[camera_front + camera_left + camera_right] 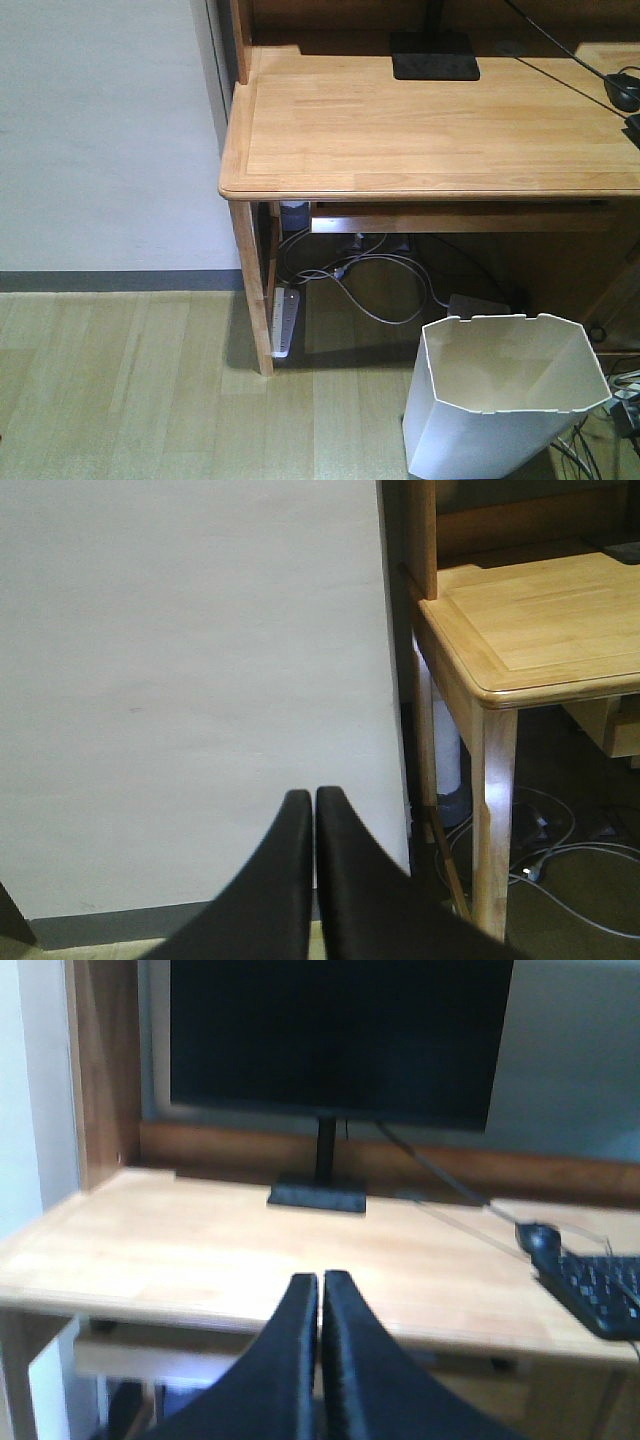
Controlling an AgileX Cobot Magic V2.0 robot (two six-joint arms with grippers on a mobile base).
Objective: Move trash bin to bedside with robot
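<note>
L pincer (309, 794), R pincer (320, 1276) closed, empty; 1 trash bin (480, 435) by 1 desk (420, 125)

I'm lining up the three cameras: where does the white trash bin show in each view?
Front view: the trash bin is at lower right, on the floor in front of the wooden desk.
Left wrist view: not in it.
Right wrist view: not in it.
Shared landmark: the wooden desk, seen in all three views.

I see a home study or office nook: a light wooden counter (400, 130) carrying a monitor (340, 1035) at twelve o'clock, a keyboard (595, 1295) at two, cables (345, 270) underneath, the trash bin (505, 400) at five, plank floor (120, 380).
</note>
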